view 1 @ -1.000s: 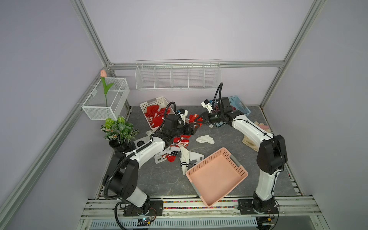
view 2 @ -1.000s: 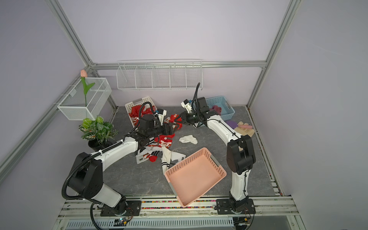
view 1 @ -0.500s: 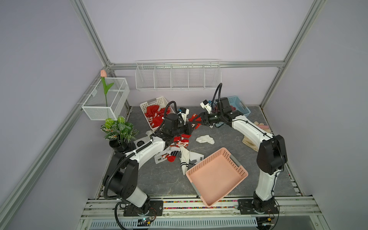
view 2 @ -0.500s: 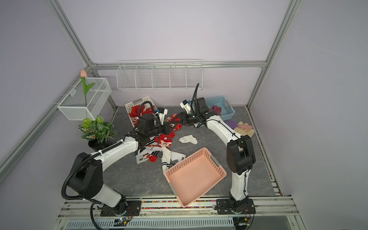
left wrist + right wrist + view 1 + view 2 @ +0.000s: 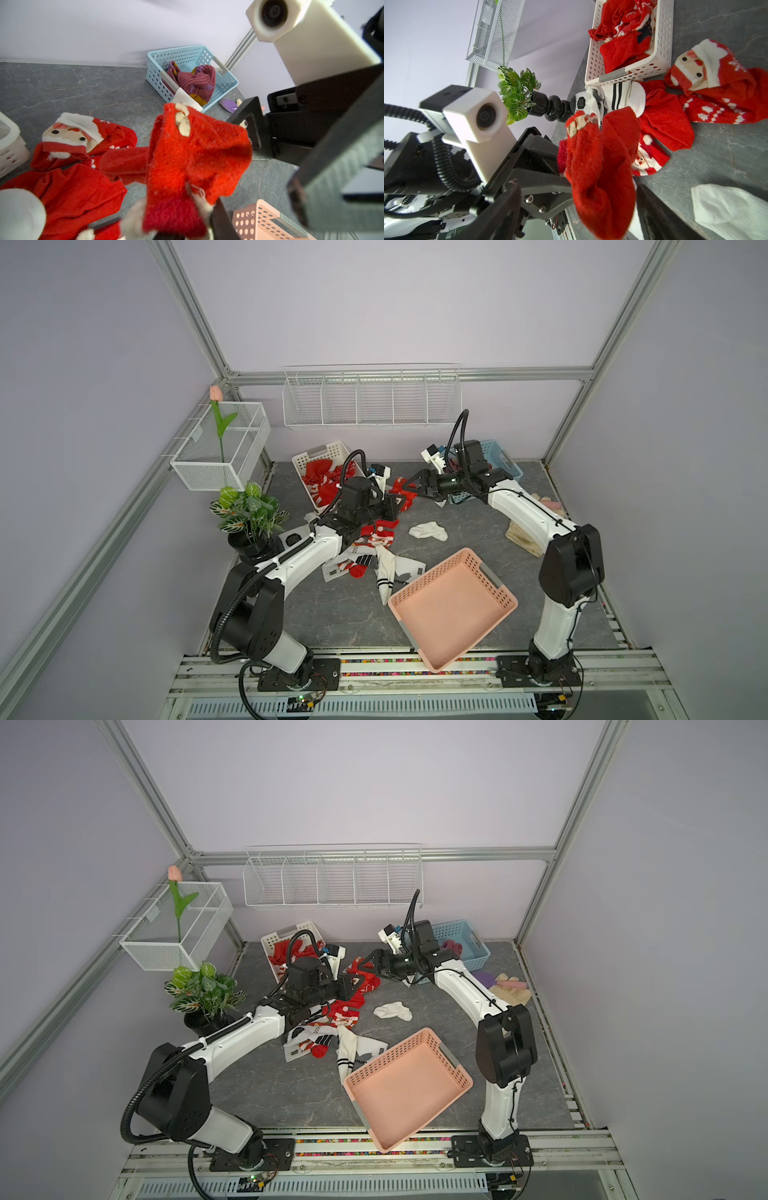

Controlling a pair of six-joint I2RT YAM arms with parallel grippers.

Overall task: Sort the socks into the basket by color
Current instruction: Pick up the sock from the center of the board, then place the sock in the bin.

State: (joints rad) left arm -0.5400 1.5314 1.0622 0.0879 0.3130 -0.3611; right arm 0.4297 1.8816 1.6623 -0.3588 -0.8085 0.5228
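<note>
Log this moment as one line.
step: red sock handover | left gripper: shut on red sock | right gripper: open | white basket: holds red socks

Site is reading as a robotics lab test cell, not a home or shop. Aluminium frame posts [image 5: 189, 310] are boxing in plain lavender wall panels [image 5: 395, 302]. The left arm [image 5: 307, 560] and right arm [image 5: 528, 510] are standing bolted to a slotted rail [image 5: 415, 672] at the front edge of a grey stone-look tabletop [image 5: 340, 614]. Corrugated cable conduit [image 5: 446, 164] is trailing past a boxy wrist camera [image 5: 481, 118]. A wire rack [image 5: 370, 406] and mesh bin [image 5: 208, 477] are hanging on the walls. A potted plant [image 5: 249, 506], loose socks [image 5: 382, 531] and a pink basket [image 5: 453, 610] are sitting on the tabletop.
</note>
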